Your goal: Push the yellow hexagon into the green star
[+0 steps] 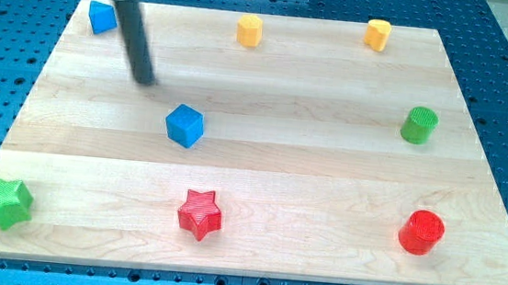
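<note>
A: Where is the yellow hexagon point(249, 30) sitting?

B: It is sitting near the top edge of the wooden board point(324, 186), a little left of the view's centre line. It is standing upright on a flat face. No long axis is showing, and its facing cannot be told at this size.

A: And my tip point(145, 80)?

B: It is resting on the board in the upper left area, at the lower end of the dark rod, which is leaning up toward the view's top left. It is touching no block and holding nothing. The hexagon is lying well apart from it, up and to the view's right.

A: The green star point(5, 202)?

B: It is lying in the bottom left corner, far from the hexagon and well below the tip.

A: What else is lying on the board?

B: A blue cube point(184, 124) is sitting just below and right of the tip, apart from it. A second blue block point(103, 17) is occupying the top left corner, beside the rod. A second yellow block point(378, 33) is sitting at top right, a green cylinder point(419, 126) at the right edge, a red cylinder point(422, 232) at bottom right, and a red star point(200, 213) at bottom centre.
</note>
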Controlling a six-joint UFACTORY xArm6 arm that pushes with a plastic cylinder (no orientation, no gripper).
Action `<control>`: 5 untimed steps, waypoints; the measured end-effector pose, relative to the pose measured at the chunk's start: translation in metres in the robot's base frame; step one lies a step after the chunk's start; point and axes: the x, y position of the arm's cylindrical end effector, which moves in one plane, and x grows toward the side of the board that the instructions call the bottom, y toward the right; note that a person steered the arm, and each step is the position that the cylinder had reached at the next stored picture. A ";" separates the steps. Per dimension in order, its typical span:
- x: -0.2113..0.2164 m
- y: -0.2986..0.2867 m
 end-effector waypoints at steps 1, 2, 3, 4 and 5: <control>-0.021 0.076; -0.080 0.130; -0.114 0.146; -0.144 0.151; -0.096 0.088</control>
